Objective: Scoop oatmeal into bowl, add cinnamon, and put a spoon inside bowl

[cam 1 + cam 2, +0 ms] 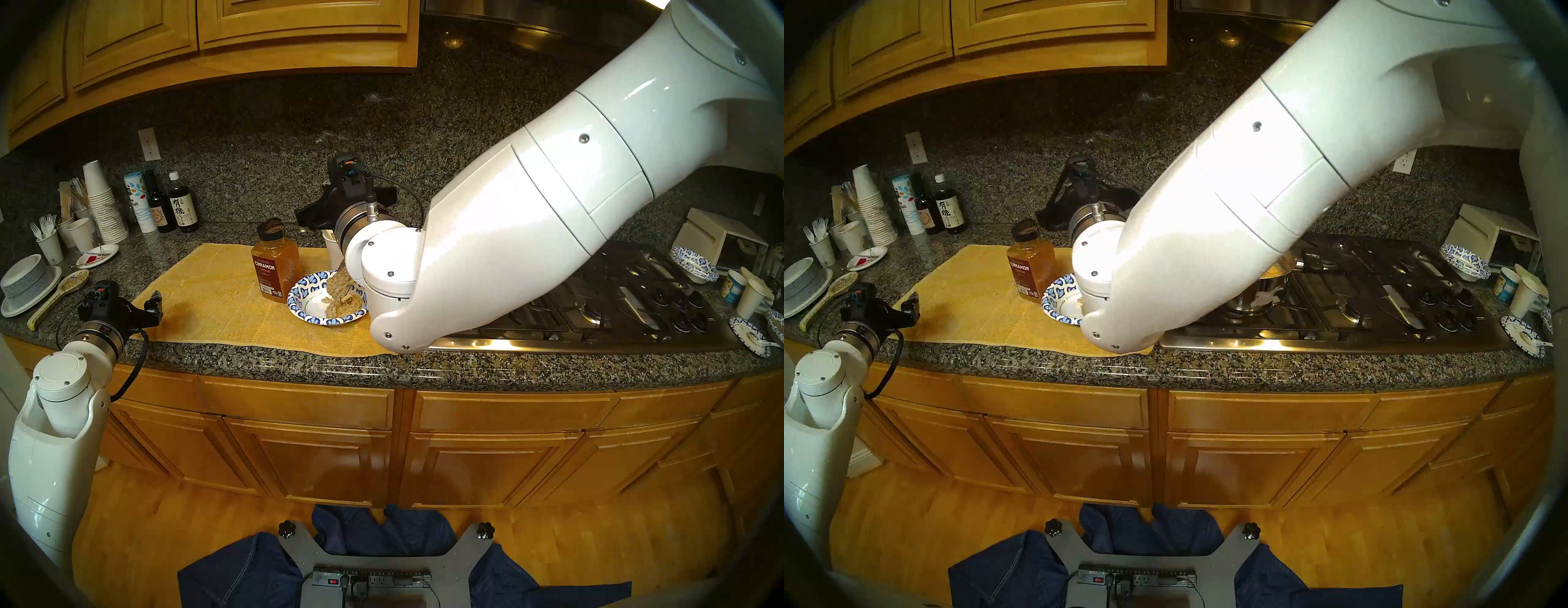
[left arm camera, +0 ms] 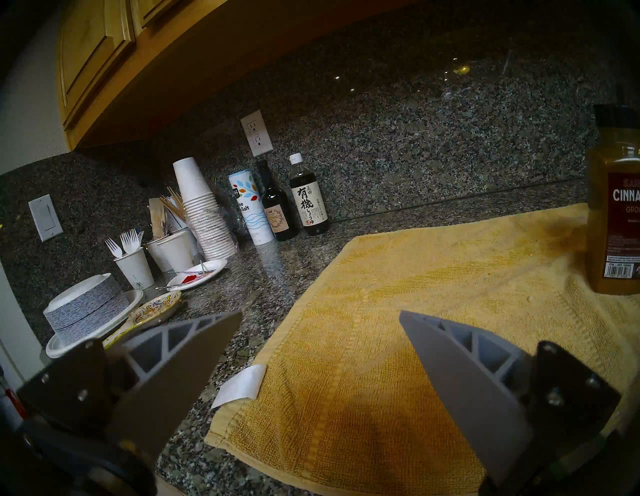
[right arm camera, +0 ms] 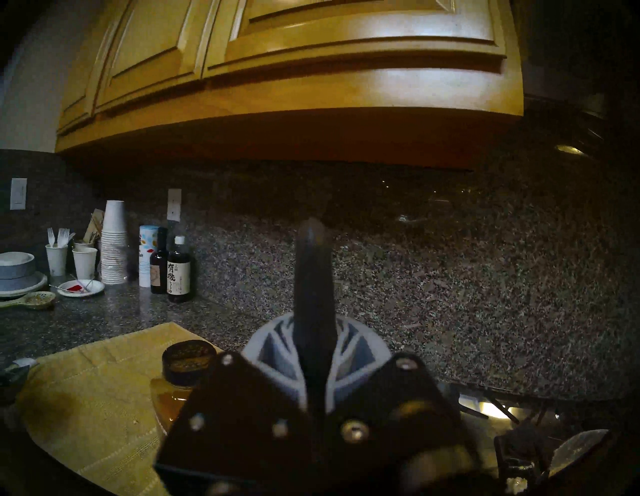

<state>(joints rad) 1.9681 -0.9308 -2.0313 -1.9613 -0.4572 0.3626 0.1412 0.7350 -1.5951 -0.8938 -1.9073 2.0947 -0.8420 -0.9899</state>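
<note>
The blue-and-white patterned bowl sits on a yellow towel, with tan oatmeal heaped in it. More oatmeal slides into it off a tilted metal serving spoon. My right gripper is shut on that spoon's black handle just above the bowl. The cinnamon jar stands upright, touching the bowl's left rim. My left gripper hangs open and empty over the towel's left edge. I cannot pick out the small white spoon.
A steel pot stands on the gas stove to the right of the bowl. At the back left are sauce bottles, stacked paper cups, forks in a cup, stacked grey bowls and a ceramic spoon. Used plates and cups crowd the far right.
</note>
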